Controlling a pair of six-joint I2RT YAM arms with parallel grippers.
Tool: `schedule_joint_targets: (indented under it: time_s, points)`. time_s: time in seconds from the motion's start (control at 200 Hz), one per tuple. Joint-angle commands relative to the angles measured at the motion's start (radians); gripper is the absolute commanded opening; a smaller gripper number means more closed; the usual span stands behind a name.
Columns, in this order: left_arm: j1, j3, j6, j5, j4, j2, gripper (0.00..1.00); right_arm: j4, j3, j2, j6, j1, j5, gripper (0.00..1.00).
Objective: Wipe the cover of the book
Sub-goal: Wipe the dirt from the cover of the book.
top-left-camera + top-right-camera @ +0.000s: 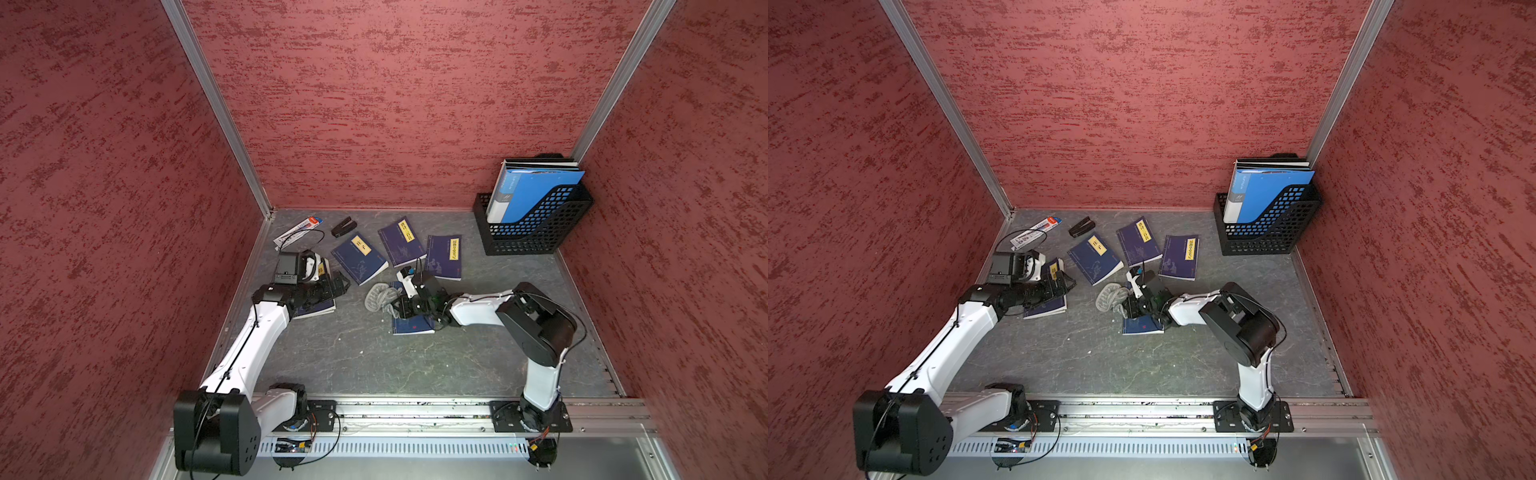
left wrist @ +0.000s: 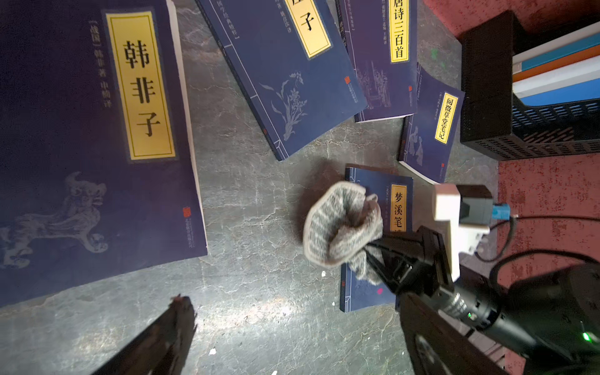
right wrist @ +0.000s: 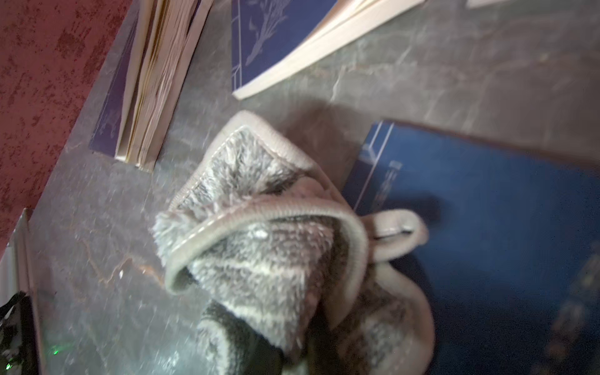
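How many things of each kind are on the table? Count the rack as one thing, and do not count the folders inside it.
Dark blue books: 5
Grey cloth: 1
Black stapler: 1
White packet: 1
Black file rack: 1
Total: 9
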Motion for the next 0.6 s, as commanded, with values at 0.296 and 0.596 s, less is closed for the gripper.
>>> schedule_joint_targets:
  time_s: [0.296, 0.596]
  points:
    - [0.021, 0.000, -0.008, 0.010, -0.006, -0.037, 1.00, -0.190, -0.069, 0.016, -0.074, -0.011, -0.002, 0.03]
    - [0.026, -0.011, -0.009, 0.011, 0.010, -0.011, 1.00, -0.106, -0.343, -0.136, 0.059, 0.144, 0.013, 0.04]
